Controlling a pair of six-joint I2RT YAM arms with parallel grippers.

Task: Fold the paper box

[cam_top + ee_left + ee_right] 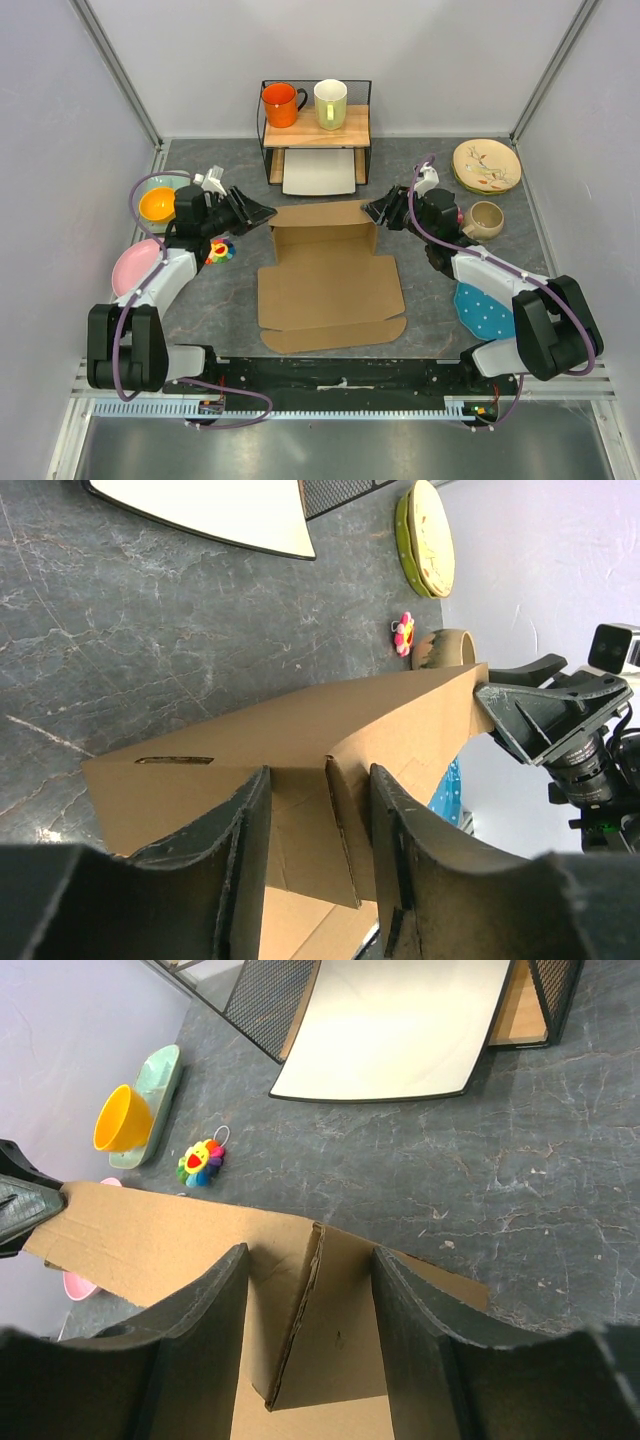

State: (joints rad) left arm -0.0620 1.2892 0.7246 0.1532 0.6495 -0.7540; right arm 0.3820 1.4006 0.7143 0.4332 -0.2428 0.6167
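The paper box (330, 290) is a brown die-cut cardboard sheet in the middle of the table, with its back wall standing up and its front panel and flap lying flat. My left gripper (262, 213) is at the back left corner. In the left wrist view (320, 775) its jaws stand apart astride an upright side flap (345, 820), which lies close to the right finger (400, 860). My right gripper (375, 210) is at the back right corner. In the right wrist view (310, 1252) it is closed on the folded corner flap (330, 1330).
Behind the box stands a wire shelf (315, 125) with an orange mug (280, 104) and a cream mug (330, 103), and a white tray (320, 172) beneath. At the left are a yellow bowl (158, 205), a pink plate (135, 265) and a colourful toy (220, 250). At the right are a patterned plate (487, 165), a beige cup (485, 218) and a blue dotted plate (485, 308).
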